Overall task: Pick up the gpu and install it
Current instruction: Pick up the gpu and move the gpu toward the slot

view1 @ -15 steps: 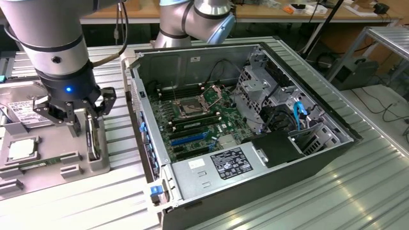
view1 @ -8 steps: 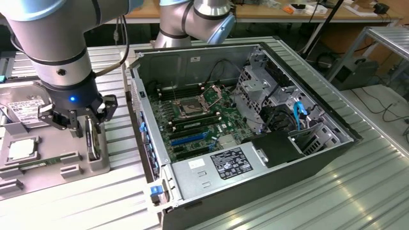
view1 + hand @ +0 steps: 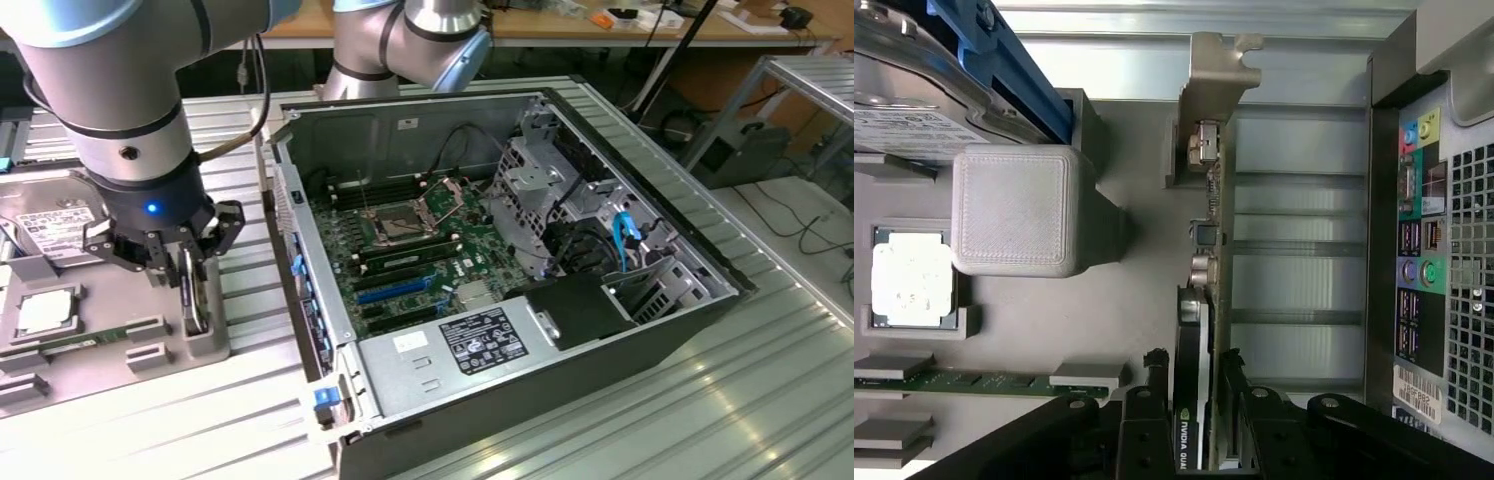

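Note:
The gpu (image 3: pixel 198 296) stands on edge in a slot of the grey parts tray (image 3: pixel 200 352), to the exterior view's left of the open computer case (image 3: pixel 441 350). In the wrist view the gpu (image 3: pixel 1196 300) shows edge-on: black cooler, green board edge, silver end bracket (image 3: pixel 1216 70). My gripper (image 3: pixel 182 275) is straight above it. Its fingers (image 3: pixel 1156 385) sit one on each side of the card, not yet pressed against it, and the gripper (image 3: pixel 1194 390) is still closing on the gpu. The card still rests in the tray.
On the tray lie a silver hard drive (image 3: pixel 56 225), a CPU (image 3: pixel 43 312) and a RAM stick (image 3: pixel 94 335). The motherboard (image 3: pixel 400 260) has a blue slot (image 3: pixel 394 290) and a power supply (image 3: pixel 461 345) beside it. The case's rear ports (image 3: pixel 1419 230) face the tray.

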`<state>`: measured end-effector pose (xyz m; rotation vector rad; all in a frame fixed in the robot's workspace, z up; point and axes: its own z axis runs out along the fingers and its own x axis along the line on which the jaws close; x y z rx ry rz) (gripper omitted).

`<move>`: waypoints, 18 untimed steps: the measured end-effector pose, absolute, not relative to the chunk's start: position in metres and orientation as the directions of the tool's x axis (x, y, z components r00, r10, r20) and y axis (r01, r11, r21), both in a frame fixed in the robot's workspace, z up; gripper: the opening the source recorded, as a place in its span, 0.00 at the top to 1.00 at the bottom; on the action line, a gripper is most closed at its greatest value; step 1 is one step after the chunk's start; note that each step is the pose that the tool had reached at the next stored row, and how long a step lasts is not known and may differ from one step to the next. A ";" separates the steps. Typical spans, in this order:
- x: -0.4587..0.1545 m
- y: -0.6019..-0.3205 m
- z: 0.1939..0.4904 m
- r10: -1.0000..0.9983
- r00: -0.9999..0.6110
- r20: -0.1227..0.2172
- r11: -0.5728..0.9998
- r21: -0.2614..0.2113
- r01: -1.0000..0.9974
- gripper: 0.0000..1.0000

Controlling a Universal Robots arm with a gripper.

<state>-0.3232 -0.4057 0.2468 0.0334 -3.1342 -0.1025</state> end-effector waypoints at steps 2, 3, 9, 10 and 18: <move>-0.323 -0.406 0.246 -0.021 -1.000 0.005 0.998 0.065 -0.021 0.67; -0.323 -0.406 0.246 -0.021 -1.000 0.005 0.998 0.065 -0.021 0.67; -0.323 -0.406 0.246 -0.021 -1.000 0.005 0.998 0.065 -0.021 0.73; -0.323 -0.406 0.246 -0.021 -1.000 0.005 0.998 0.065 -0.021 0.73; -0.323 -0.406 0.246 -0.021 -1.000 0.005 0.998 0.066 -0.021 0.73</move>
